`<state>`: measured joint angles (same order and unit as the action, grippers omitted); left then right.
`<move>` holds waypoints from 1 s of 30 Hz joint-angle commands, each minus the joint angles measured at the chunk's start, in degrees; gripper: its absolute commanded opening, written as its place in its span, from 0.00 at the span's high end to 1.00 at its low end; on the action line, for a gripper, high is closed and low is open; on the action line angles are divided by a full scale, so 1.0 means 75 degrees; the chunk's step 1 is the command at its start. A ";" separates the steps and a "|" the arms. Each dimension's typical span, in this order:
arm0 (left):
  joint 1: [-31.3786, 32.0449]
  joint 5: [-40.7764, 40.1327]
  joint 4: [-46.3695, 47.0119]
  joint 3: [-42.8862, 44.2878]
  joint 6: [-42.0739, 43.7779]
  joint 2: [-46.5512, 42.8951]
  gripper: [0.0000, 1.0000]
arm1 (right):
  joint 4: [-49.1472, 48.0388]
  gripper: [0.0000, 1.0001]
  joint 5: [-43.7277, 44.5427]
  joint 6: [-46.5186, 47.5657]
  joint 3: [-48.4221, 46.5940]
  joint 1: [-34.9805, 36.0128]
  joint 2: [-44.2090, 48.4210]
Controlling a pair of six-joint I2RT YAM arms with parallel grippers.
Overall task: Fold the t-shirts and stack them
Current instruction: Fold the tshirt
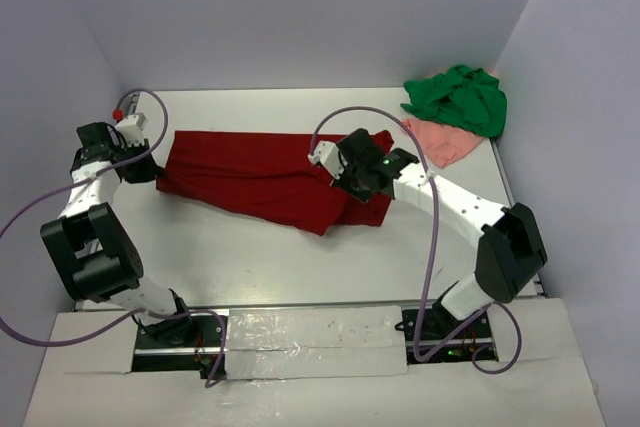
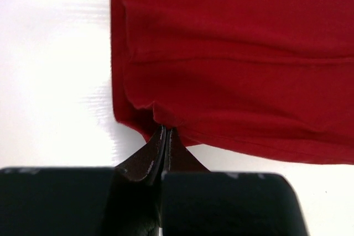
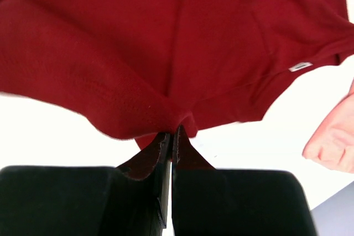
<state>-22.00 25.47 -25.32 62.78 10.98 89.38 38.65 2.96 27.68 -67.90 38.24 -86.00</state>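
Left gripper (image 1: 150,169), seen from overhead, sits at the 9 o'clock end of the dark red t-shirt (image 1: 260,182), which lies stretched across the middle of the table (image 1: 250,267). The right gripper (image 1: 338,179) is on the shirt's 3 o'clock end. The green t-shirt (image 1: 460,99) lies bunched partly over the pink t-shirt (image 1: 445,142) at 2 o'clock, well apart from my work.

On the left wrist camera, the jaws are pressed together on a corner of the red hem at 6 o'clock, with the cloth spreading toward 12.

On the right wrist camera, the jaws pinch a gathered fold of red cloth; I can't quite tell how many layers they hold. A white label (image 3: 301,66) shows at 3 o'clock and pink cloth at 4.

I judge this to be a fold step. I'd lift both ends level, move them at one pace with the span taut, and lay the edge down square before I release.
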 commanded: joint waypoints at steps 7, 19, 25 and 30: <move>0.0343 0.0248 0.0107 0.0897 0.0001 0.0668 1.00 | -0.0361 1.00 0.0355 -0.0023 -0.1503 -0.0937 -0.1574; 0.0519 0.0096 0.0071 0.1320 0.0059 0.1102 1.00 | -0.0373 1.00 0.0601 0.0141 -0.2723 -0.1922 -0.2807; 0.0531 0.0037 0.0153 0.1390 0.0024 0.1207 1.00 | -0.0419 1.00 0.0683 0.0141 -0.3297 -0.2438 -0.3100; 0.0543 0.0025 0.0271 0.1461 -0.0058 0.1254 1.00 | -0.0326 1.00 0.0566 0.0059 -0.3942 -0.2789 -0.3346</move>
<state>-18.28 25.69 -25.36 70.65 10.90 98.43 37.12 6.61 28.34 -93.17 18.76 -110.67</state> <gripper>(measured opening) 0.011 0.020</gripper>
